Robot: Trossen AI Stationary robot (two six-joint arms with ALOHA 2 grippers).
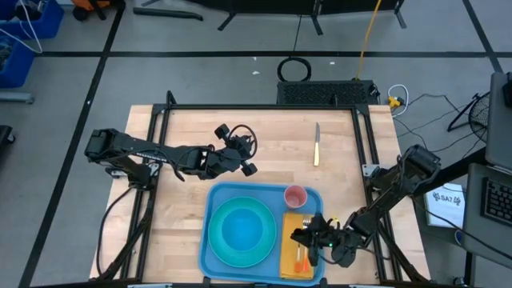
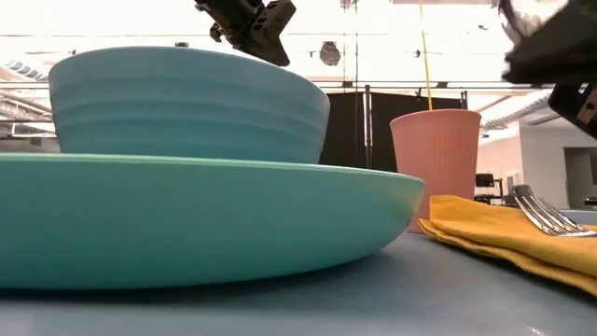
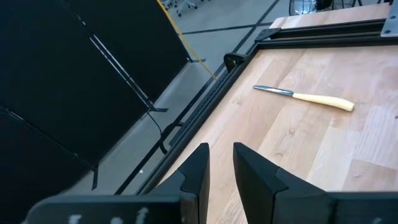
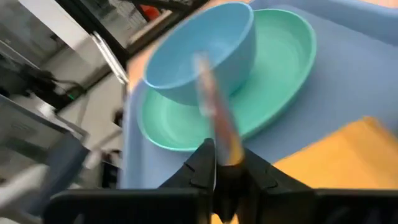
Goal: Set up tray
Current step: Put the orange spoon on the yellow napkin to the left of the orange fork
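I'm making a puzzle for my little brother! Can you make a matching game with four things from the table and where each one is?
Things:
1. bowl
2. knife
3. cup
4. fork

Places:
A. lying on the bare wooden table, outside the tray
B. lying on the orange-yellow napkin
C. sitting on the turquoise plate
D. standing on the tray at the napkin's far end

Pairs: 1-C, 2-A, 3-D, 4-B

White sheet [image 1: 448,198] beside table: print reads perhaps "SA7"; nothing else legible
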